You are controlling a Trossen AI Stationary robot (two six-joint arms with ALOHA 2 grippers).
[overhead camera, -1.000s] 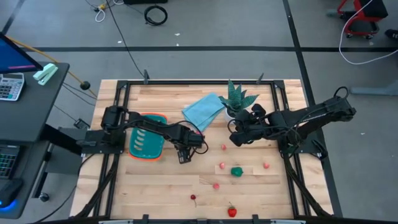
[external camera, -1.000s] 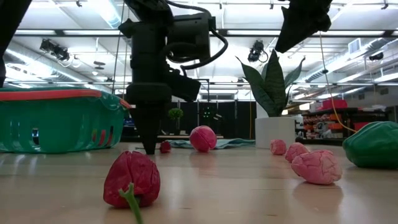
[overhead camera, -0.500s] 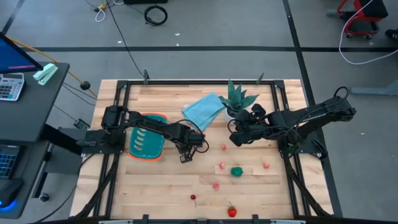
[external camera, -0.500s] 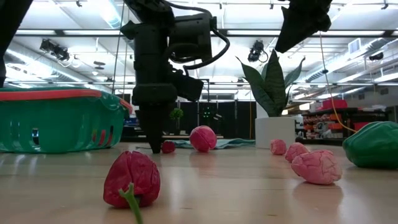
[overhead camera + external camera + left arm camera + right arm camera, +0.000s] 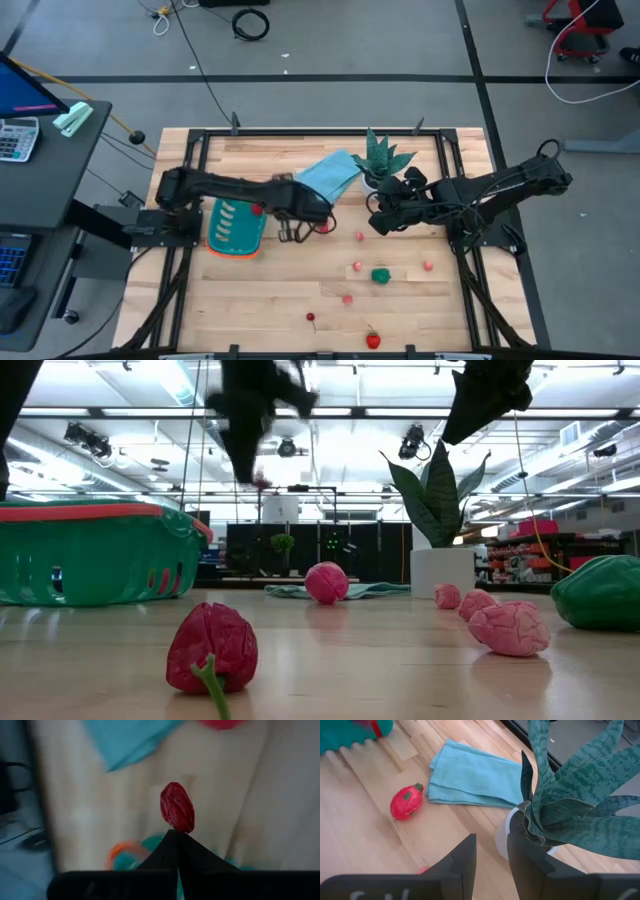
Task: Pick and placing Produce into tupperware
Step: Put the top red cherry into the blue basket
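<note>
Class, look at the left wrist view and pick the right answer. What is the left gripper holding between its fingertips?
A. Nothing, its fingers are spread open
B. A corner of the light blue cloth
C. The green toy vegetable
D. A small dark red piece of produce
D: the left gripper has its fingertips closed together on a small dark red piece of produce, lifted above the table near the tupperware.
</note>
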